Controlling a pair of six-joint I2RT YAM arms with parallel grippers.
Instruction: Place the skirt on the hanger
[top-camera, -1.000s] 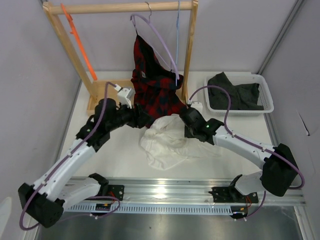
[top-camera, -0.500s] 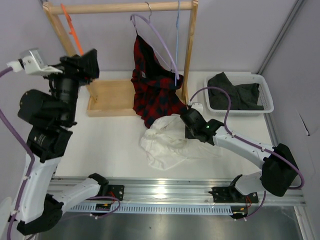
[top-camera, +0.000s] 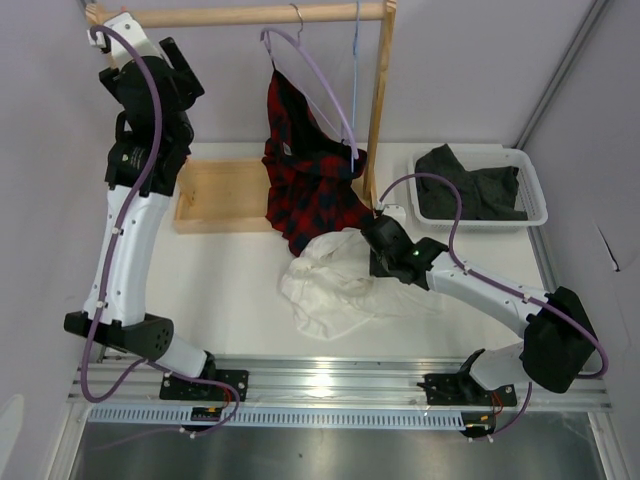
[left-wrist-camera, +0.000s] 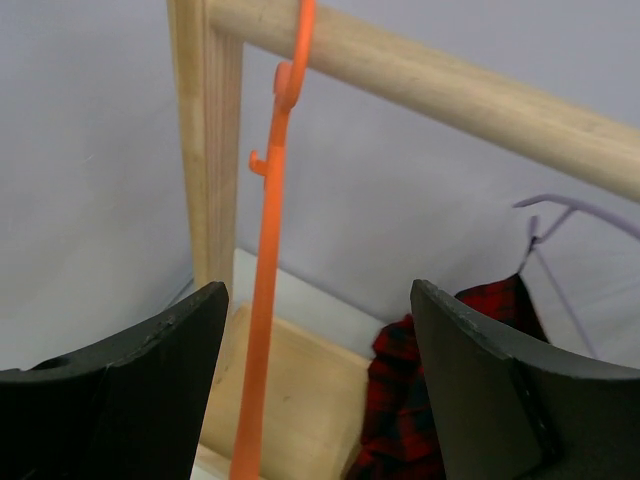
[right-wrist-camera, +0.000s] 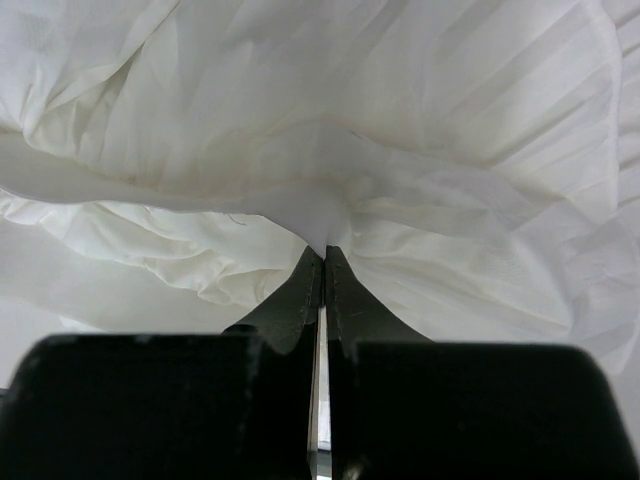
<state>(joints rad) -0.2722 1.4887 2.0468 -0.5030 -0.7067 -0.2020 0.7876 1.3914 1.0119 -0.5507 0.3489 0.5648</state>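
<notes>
Skirt (top-camera: 335, 280): white, thin, pleated fabric, lying crumpled in a heap on the counter (top-camera: 230, 290), near the middle and slightly right. Its far edge lies just beside the hem of the plaid garment; whether the two touch cannot be told.

Right gripper (right-wrist-camera: 322, 252): clenched on a pinch of the skirt's fabric at the heap's far right edge. The right wrist view shows both fingers pressed together with white cloth gathered into folds at their tips.

Hanger (left-wrist-camera: 266, 300): thin, bright orange plastic, hooked over the far left end of the rack's top rail and hanging down beside the left post. A small notch projects from its stem.

Left gripper (left-wrist-camera: 318, 300): released, jaws wide apart, raised high at the far left of the rack. In the left wrist view the orange hanger hangs between the two fingers, closer to the left one and apart from both.

Wooden rack (top-camera: 240, 14): round top rail on two upright posts, with a flat wooden base board (top-camera: 215, 195) on the far left of the counter.

Plaid garment (top-camera: 315, 190): red and black, hanging from the lilac hanger (top-camera: 322, 78) at mid-rail, its hem reaching the counter.

Pale blue hanger (top-camera: 354, 70): thin wire, hanging just right of the lilac one.

White bin (top-camera: 500, 222): far right of the counter, holding a dark grey-black cloth (top-camera: 470, 185).
</notes>
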